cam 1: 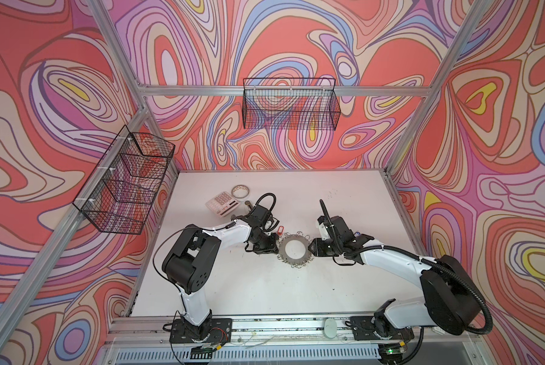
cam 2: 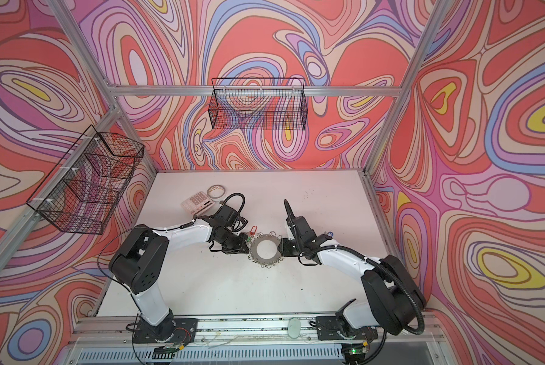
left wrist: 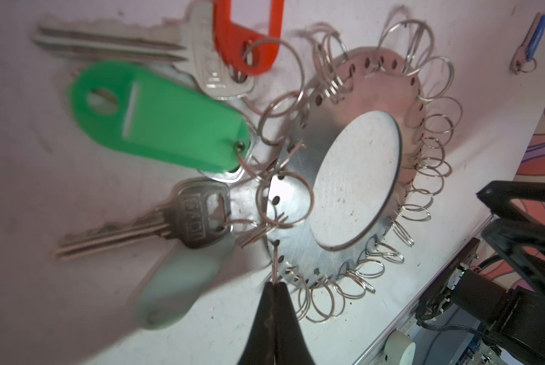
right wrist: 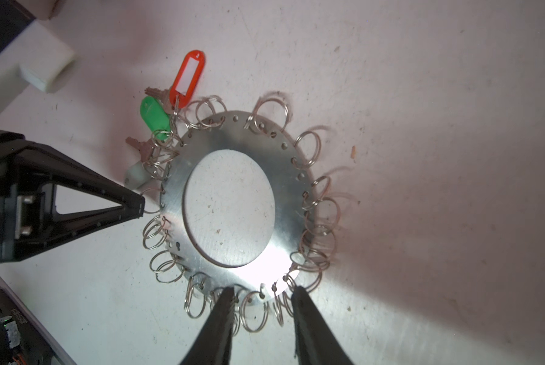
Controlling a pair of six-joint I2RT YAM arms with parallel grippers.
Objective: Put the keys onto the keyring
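The keyring (cam 1: 293, 261) (cam 2: 264, 260) lies flat mid-table between my two grippers. My left gripper (left wrist: 275, 282) (cam 1: 277, 249) is shut on one thin wire loop at the keyring's (left wrist: 372, 91) rim. Beside it lie keys with red-orange (left wrist: 249, 34), green (left wrist: 157, 117) and pale mint (left wrist: 179, 284) tags, their small rings tangled among the rim loops. A blue-tagged key (left wrist: 531, 41) lies apart on the table. At the opposite rim of the keyring (right wrist: 291, 189) my right gripper (right wrist: 263, 294) (cam 1: 309, 249) stands open, a finger on each side of several loops.
A calculator (cam 1: 222, 202) and a roll of tape lie behind the left arm. Wire baskets hang on the back wall (cam 1: 290, 107) and the left wall (cam 1: 125, 180). A pale oval object (cam 1: 330, 328) rests on the front rail.
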